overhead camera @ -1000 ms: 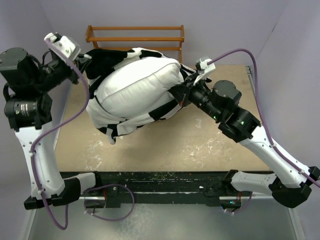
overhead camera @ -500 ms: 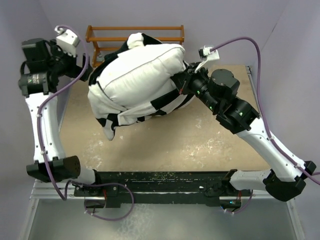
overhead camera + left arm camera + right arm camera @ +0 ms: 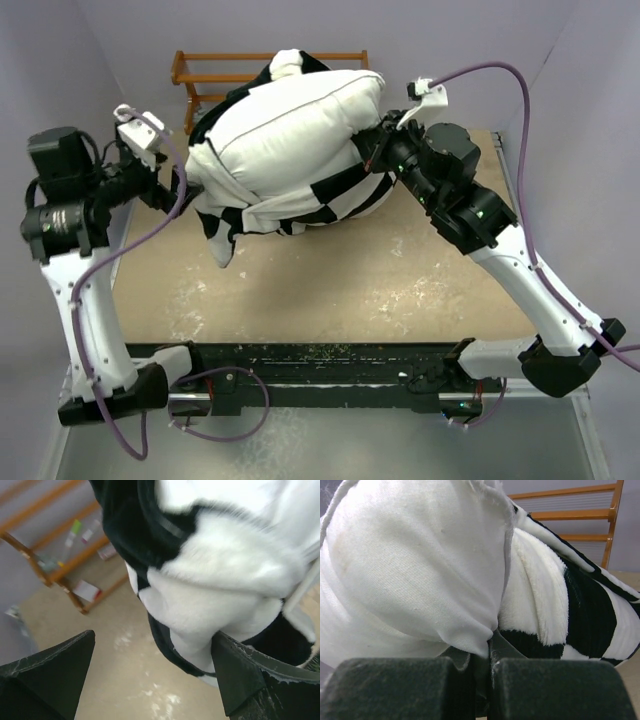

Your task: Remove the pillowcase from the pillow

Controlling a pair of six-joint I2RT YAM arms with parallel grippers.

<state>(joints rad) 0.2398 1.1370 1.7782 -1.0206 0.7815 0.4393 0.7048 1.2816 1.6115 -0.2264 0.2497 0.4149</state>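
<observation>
The plump white pillow (image 3: 290, 140) is held up off the table, tilted, with the black and white checked pillowcase (image 3: 335, 195) bunched round its lower and far sides. My right gripper (image 3: 372, 158) is shut on the pillow's right corner; in the right wrist view the fingers (image 3: 485, 680) pinch white pillow fabric (image 3: 420, 570), with the fleecy pillowcase (image 3: 585, 610) just beside them. My left gripper (image 3: 175, 185) stands open at the pillowcase's left edge. In the left wrist view a hanging fold of pillowcase (image 3: 215, 595) brushes the right fingertip (image 3: 245, 675); nothing is gripped between the jaws (image 3: 155, 680).
A wooden rack (image 3: 270, 65) stands at the table's far edge behind the pillow, and shows in both wrist views (image 3: 60, 565) (image 3: 570, 510). The tan tabletop (image 3: 350, 280) has white scuffs. Purple walls close in on the left and right.
My left gripper has opened, let go of the pillowcase and moved lower. The right arm has lifted the pillow higher and toward the rack.
</observation>
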